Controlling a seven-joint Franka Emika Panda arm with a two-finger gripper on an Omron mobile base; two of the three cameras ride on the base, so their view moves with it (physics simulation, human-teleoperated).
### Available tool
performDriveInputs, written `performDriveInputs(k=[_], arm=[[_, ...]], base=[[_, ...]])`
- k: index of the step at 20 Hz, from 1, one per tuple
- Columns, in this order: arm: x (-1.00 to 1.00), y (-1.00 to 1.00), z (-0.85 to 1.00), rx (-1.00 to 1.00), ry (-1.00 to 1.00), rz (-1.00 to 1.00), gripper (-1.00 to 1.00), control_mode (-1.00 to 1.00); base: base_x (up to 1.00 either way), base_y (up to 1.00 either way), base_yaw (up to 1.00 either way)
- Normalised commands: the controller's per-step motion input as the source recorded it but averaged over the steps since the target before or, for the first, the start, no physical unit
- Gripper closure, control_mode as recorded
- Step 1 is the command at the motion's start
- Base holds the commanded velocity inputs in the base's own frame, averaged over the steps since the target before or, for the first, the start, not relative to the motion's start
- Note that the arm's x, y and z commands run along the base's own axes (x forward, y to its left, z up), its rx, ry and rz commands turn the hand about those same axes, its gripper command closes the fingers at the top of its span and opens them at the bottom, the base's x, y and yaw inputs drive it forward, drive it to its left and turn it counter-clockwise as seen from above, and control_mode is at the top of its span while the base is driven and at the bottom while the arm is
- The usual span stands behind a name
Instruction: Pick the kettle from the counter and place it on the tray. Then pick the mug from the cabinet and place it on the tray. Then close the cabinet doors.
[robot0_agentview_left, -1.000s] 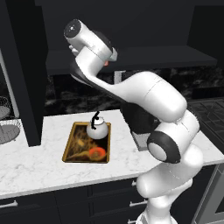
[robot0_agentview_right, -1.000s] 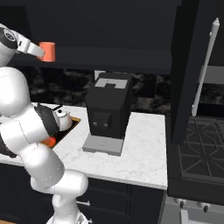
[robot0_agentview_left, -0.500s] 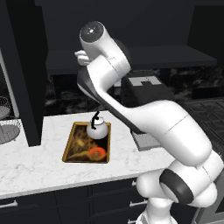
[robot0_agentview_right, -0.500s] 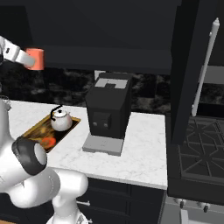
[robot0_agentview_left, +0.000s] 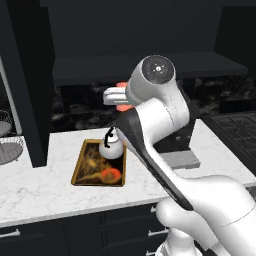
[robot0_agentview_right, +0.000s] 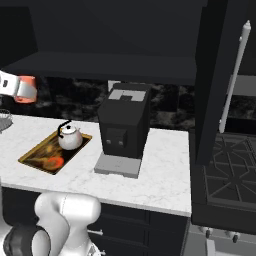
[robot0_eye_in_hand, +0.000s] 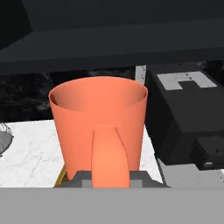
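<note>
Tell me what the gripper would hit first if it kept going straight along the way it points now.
The gripper is shut on the mug. Past the mug, the hand view looks toward the dark backsplash under the cabinet, so probably that wall, with the black machine beside the line. Depth is unclear.

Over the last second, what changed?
The arm swung, carrying the mug across in the shut gripper, and it is now in the air above the tray. The kettle stayed on the tray; the black machine is unmoved.
</note>
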Motion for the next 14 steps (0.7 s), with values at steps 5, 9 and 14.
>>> performDriveInputs(k=[5, 9, 14], arm=[[-0.39, -0.47, -0.76, 0.05, 0.08, 0.47, 1.00, -1.00], [-0.15, -0.32, -0.82, 0.04, 0.16, 0.57, 1.00, -1.00], [0.01, -0.02, -0.82, 0.00, 0.11, 0.55, 1.00, -1.00]], base=[[0.00, 0.00, 0.00], [0.00, 0.00, 0.00], [0.00, 0.00, 0.00]])
